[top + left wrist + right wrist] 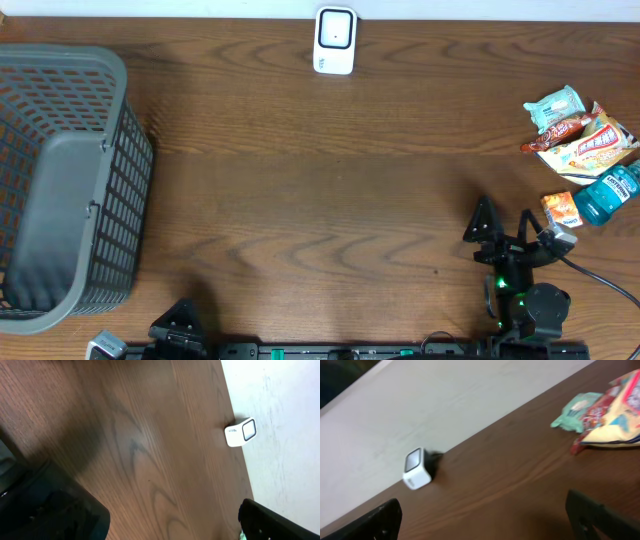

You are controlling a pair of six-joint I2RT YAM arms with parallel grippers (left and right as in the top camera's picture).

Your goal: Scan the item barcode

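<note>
Grey mesh basket (70, 190), far left of wooden bench (300, 200). Left end effector (178, 322), front edge, spread wide, empty. White scanner (335, 40), back edge, centre. Right end effector (510, 232), front right, spread wide, empty. Snack packets (580, 140), orange box (562, 208) and blue bottle (608, 193) clustered far right.

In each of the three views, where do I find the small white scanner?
Overhead: the white scanner is at top centre, at the far edge of the table.
Left wrist: right side, upper half, at the same edge.
Right wrist: left of centre, at the same edge.
Shared landmark: that far table edge.
</note>
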